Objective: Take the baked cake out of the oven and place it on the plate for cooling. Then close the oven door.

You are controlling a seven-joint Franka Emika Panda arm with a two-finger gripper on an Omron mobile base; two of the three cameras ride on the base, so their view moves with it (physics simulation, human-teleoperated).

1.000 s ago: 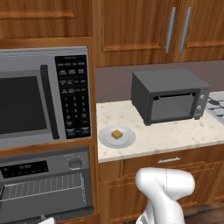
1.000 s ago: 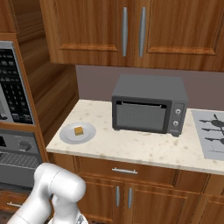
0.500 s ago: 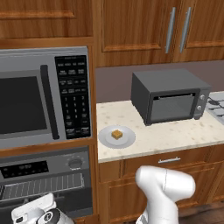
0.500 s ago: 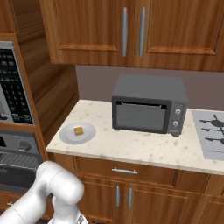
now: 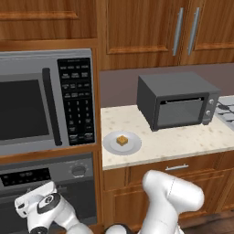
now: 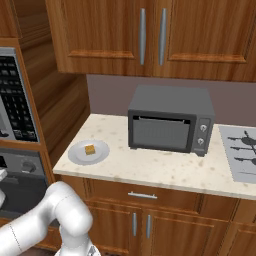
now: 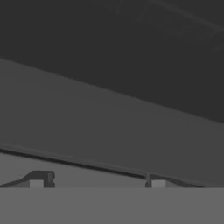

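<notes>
The cake (image 5: 121,140) is a small golden-brown cube lying on the round pale plate (image 5: 109,145) on the counter; it also sits on the plate (image 6: 76,155) as the cake (image 6: 90,149) in the right base view. The oven (image 5: 78,170) is below the microwave, with its knob and black display. Its oven door (image 5: 77,201) stands up as a dark panel. My wrist (image 5: 45,205) is low in front of it. In the hand view my gripper (image 7: 97,183) is open, close to the oven door's grey frame (image 7: 109,127) under dark glass, with nothing between the fingers.
A microwave (image 5: 41,105) with a keypad sits above the oven. A dark toaster oven (image 5: 176,100) stands at the back of the counter (image 5: 183,139), right of the plate. A stove top (image 6: 240,150) lies at the far right. Wooden cabinets hang overhead.
My hand has risen into the left base view in front of the oven. The wire racks that showed before are now covered by the dark door panel. Cake and plate have not moved.
</notes>
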